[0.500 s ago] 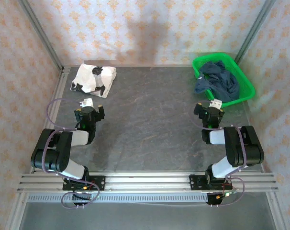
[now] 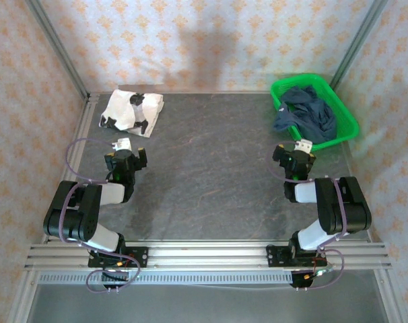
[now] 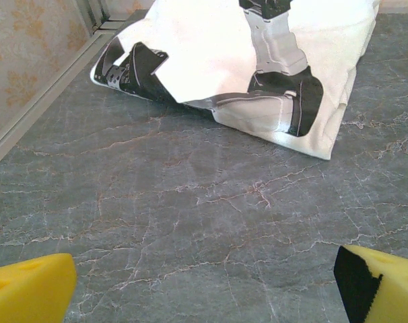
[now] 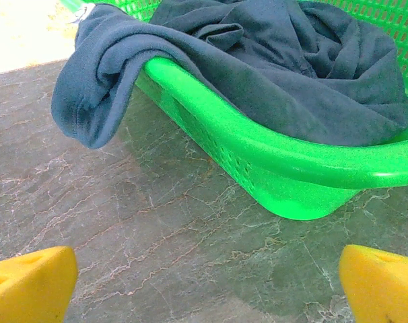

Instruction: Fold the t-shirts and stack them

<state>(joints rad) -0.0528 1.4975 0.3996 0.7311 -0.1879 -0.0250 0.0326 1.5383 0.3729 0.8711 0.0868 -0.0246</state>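
Pointing the left tool (image 2: 125, 158), spread wide and gripping nothing, at the white t-shirt (image 2: 131, 111) lying folded in the worktop's (image 2: 211, 168) far left corner; pointing the right tool (image 2: 295, 156), likewise spread, at the navy t-shirt (image 2: 308, 114) bunching in and spilling over the green basket (image 4: 278, 175). Hovering, apparently, just above the worktop.

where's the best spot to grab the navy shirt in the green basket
Take the navy t-shirt by the flap draped over the green basket's rim, nearest the right gripper. Come from the table side, fingers open either side of the flap: it hangs free outside the basket, so likely nothing blocks them.
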